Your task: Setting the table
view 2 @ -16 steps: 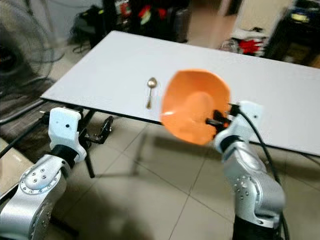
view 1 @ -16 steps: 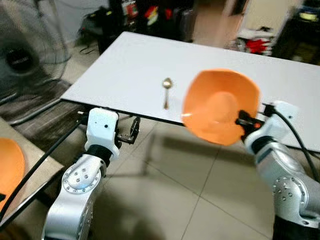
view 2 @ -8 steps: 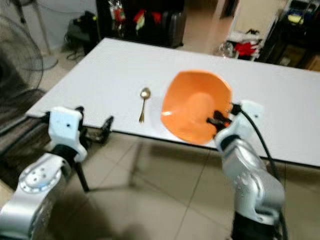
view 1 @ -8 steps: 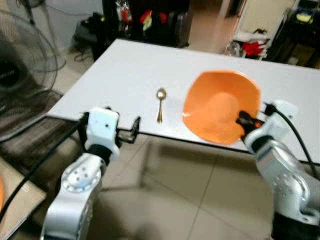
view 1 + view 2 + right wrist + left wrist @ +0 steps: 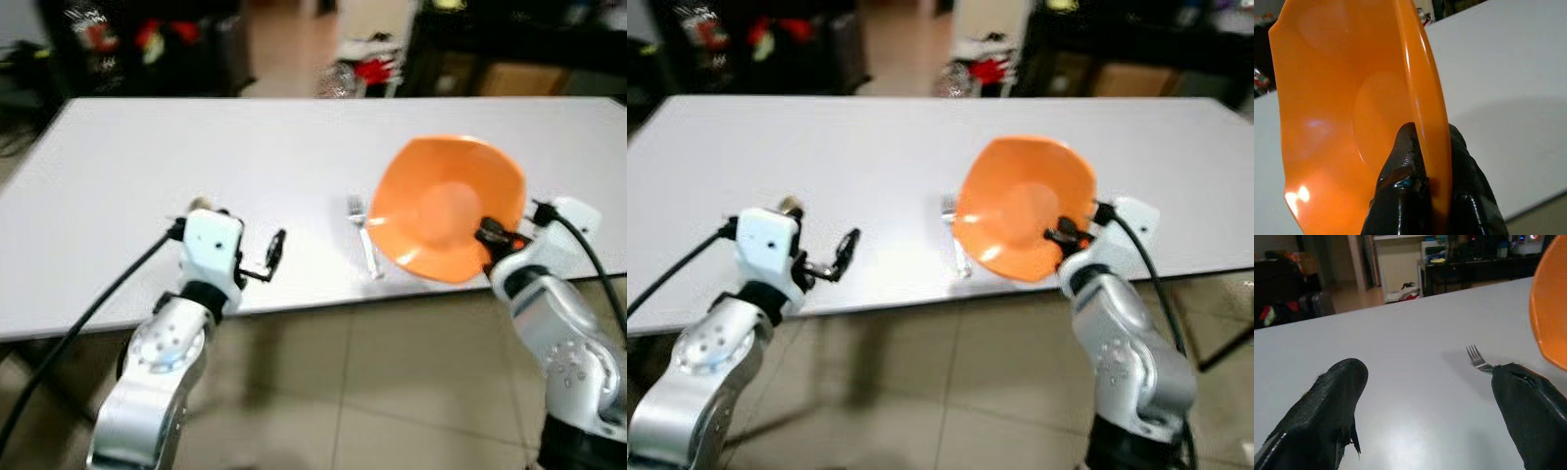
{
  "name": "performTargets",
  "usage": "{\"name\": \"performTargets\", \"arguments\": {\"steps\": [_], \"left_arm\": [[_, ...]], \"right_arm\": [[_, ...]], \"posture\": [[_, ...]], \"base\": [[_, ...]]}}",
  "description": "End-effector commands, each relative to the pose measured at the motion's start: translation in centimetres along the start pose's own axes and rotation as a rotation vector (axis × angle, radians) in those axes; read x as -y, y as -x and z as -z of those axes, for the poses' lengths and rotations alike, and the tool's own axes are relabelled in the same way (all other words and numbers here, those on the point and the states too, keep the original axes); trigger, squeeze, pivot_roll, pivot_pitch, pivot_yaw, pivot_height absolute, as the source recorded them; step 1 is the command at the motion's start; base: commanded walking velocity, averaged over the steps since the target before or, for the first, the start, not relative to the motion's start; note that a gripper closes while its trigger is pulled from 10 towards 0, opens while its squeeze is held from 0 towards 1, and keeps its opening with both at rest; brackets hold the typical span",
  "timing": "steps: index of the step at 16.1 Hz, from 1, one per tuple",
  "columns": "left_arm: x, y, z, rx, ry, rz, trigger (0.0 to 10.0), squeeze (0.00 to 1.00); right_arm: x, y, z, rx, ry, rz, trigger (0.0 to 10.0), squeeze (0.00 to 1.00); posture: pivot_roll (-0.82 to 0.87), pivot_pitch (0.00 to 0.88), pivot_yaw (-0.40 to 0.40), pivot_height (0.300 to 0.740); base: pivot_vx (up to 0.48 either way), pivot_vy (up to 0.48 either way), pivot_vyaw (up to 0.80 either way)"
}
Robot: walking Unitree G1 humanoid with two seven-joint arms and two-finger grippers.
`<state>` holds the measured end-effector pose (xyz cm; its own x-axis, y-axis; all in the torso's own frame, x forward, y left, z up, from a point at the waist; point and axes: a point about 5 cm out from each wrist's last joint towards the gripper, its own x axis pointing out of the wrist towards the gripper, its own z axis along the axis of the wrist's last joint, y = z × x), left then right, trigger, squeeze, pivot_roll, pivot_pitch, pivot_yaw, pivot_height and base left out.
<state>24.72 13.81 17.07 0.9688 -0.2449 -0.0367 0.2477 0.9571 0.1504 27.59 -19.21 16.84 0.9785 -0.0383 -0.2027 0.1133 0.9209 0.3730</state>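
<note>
An orange plate (image 5: 443, 204) hangs tilted over the near edge of the white table (image 5: 176, 137). My right gripper (image 5: 487, 233) is shut on its lower rim, and the right wrist view shows both fingers (image 5: 1400, 161) pinching that rim. A silver fork (image 5: 363, 238) lies on the table just left of the plate, tines pointing away from me. My left gripper (image 5: 272, 253) is open and holds nothing, hovering over the table's front edge left of the fork (image 5: 1476, 357). A small gold spoon tip (image 5: 201, 203) peeks out behind my left wrist.
The table's front edge (image 5: 313, 305) runs across just in front of both arms, with tiled floor (image 5: 372, 392) below. Dark furniture and red clutter (image 5: 108, 34) stand beyond the far side of the table.
The camera has swung along the table, bringing the fork into view and putting the spoon behind my left wrist. The plate stays held in my right gripper; the left gripper stays open.
</note>
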Motion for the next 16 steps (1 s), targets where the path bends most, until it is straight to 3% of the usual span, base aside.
{"name": "performTargets", "arguments": {"steps": [1,4,7,8,10,12,14,16], "left_arm": [[-0.1,0.0,0.0,0.0,-0.006,-0.004,10.0,0.0],[-0.3,0.1,-0.1,-0.001,-0.025,-0.01,10.0,0.0],[-0.5,0.2,-0.1,-0.006,-0.057,0.014,10.0,0.0],[-0.7,0.6,-0.2,-0.014,-0.084,0.057,10.0,0.0],[-0.6,1.0,-0.4,-0.022,-0.11,0.118,10.0,0.0],[-0.7,1.3,-0.3,-0.037,-0.14,0.164,10.0,0.0],[-0.8,1.8,-0.2,-0.056,-0.152,0.198,10.0,0.0],[-0.9,2.0,-0.2,-0.061,-0.154,0.201,10.0,0.0]], "right_arm": [[-0.6,-0.1,-0.7,0.023,-0.021,-0.032,10.0,0.0],[-0.5,-1.5,-0.8,-0.05,-0.152,-0.052,10.0,0.0],[-0.2,-3.1,-0.6,-0.148,-0.181,-0.058,10.0,0.0],[-0.1,-4.3,-0.5,-0.21,-0.269,-0.056,10.0,0.0],[-0.1,-5.7,-0.3,-0.265,-0.328,-0.064,10.0,0.0],[-0.2,-7.1,-0.1,-0.3,-0.369,-0.048,10.0,0.0],[0.1,-8.8,-0.6,-0.285,-0.483,0.01,10.0,0.0],[0.3,-9.3,-0.5,-0.29,-0.532,0.022,10.0,0.0]], "posture": [[-0.06,0.019,-0.054,0.74],[-0.05,0.019,-0.055,0.74],[-0.04,0.021,-0.059,0.74],[-0.04,0.022,-0.06,0.74],[-0.03,0.023,-0.06,0.74],[-0.02,0.024,-0.06,0.74],[-0.01,0.026,-0.065,0.74],[0.0,0.029,-0.07,0.74]], "base": [[0.337,0.0,0.0],[0.207,0.0,0.0],[0.0,0.0,0.0],[0.0,0.0,0.0],[0.0,0.0,0.0],[0.0,0.0,0.0],[0.0,0.0,0.0],[0.0,0.0,0.0]]}}
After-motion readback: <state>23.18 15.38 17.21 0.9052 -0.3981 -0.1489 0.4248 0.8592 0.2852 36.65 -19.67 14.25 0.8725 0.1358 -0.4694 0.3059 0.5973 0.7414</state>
